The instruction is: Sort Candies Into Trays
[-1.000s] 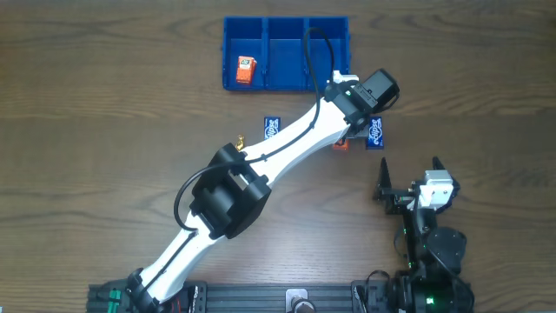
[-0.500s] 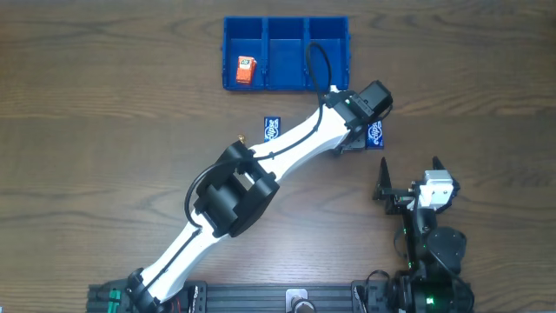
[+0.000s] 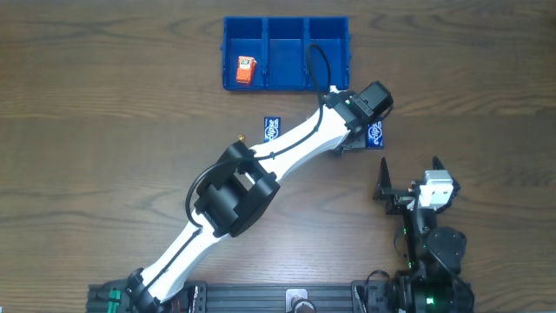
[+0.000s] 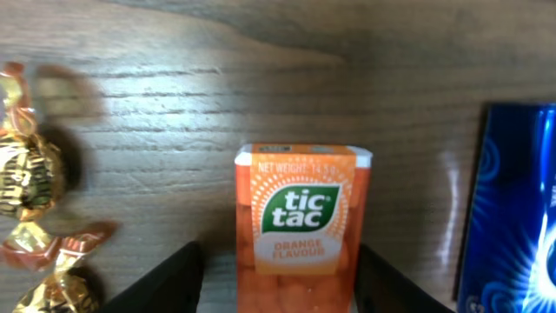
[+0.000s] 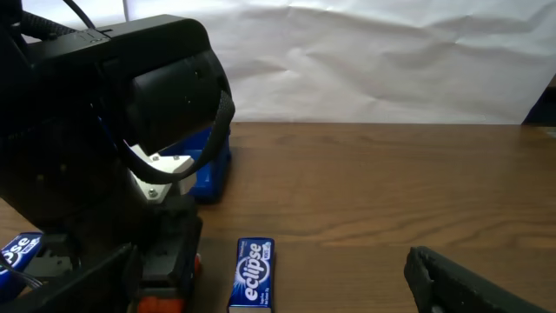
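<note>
Your left gripper [image 4: 278, 280] straddles the orange mint box [image 4: 302, 217], jaws wide, apparently lined up to pinch its sides. Your right gripper [image 3: 410, 172] rests spread wide.

Overhead, fixed, looking straight down on the counter [image 3: 104, 104], taking in the whole work area and the blue tray [image 3: 287, 39] at the far edge. On the left wrist, aimed downward, very close above the orange candy box [image 4: 302, 217], a blue gum pack [image 4: 512, 209] just beside. On the right wrist, low, nearly level, facing across the counter toward the left end effector [image 5: 167, 283]; same pack shared with the other two, box only with the left wrist, tray corner with the overhead one.
</note>
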Controlling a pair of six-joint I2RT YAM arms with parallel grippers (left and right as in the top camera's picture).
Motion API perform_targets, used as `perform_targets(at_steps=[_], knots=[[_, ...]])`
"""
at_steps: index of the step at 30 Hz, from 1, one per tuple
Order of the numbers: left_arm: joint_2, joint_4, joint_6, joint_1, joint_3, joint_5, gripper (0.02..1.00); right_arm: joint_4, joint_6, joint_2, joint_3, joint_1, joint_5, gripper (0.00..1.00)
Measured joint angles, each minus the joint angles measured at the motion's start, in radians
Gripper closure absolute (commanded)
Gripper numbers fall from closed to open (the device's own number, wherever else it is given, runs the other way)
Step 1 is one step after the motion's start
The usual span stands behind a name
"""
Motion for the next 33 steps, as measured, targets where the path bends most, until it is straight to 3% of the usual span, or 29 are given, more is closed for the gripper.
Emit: perform_targets(at_steps=[12, 20, 26, 33], knots=[[0.001, 0.013, -0.006, -0.019, 0.000, -0.014, 0.687, 0.000, 0.000, 0.000, 0.000, 0.000, 0.000, 0.001], [-0.159, -0.005, 0.072, 0.018, -0.004, -0.158, 0.704, 0.000, 0.000, 0.000, 0.000, 0.000, 0.000, 0.001], [-0.483, -0.021, 0.203, 0.172, 0.006, -0.276, 0.713, 0.000, 0.000, 0.000, 0.000, 0.000, 0.000, 0.001], [-0.486, -0.020, 0.344, 0.396, -0.013, -0.249, 0.717, 0.000, 0.000, 0.000, 0.000, 0.000, 0.000, 0.001]])
